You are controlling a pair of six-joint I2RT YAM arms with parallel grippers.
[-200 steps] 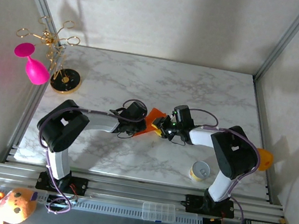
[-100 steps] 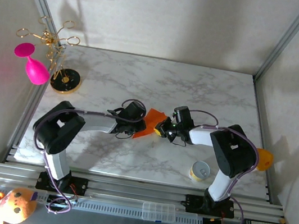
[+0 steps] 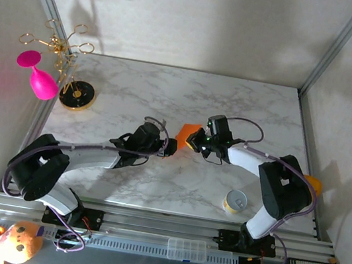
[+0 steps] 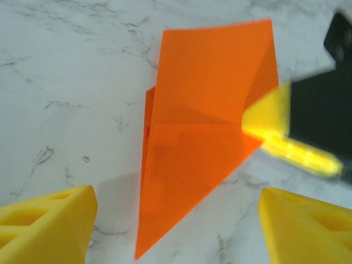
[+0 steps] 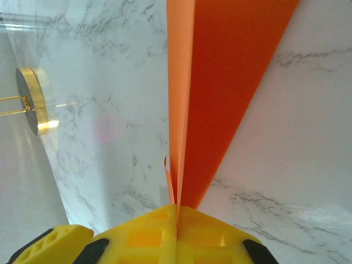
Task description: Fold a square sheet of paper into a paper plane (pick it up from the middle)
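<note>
A folded orange paper is seen near the middle of the marble table, between the two grippers. It is pinched by the right gripper, whose yellow fingers are pressed fully together on one edge of it. In the right wrist view the paper is seen almost edge-on, rising away from the closed fingertips as two layers that meet at the grip. In the left wrist view it is shown as a kite-like shape with several creases, a broad end at the top and a sharp tip pointing down, and the right gripper is clamped on its right-hand corner. A soft shadow is cast on the marble to the left of the tip, so the paper appears to be raised a little; whether any part rests on the surface cannot be told.

The left gripper is placed just beside the paper on its left. Its fingers are spread wide, one to each side of the tip, and nothing is gripped between them; the paper is not touched by them.

A small yellow can is stood on the front right of the table, near the right arm. A pink goblet is seen beside a gold stand at the rear left corner. An orange-yellow cup is partly hidden behind the right arm at the right edge, and a plush toy is lying below the front left corner
</note>
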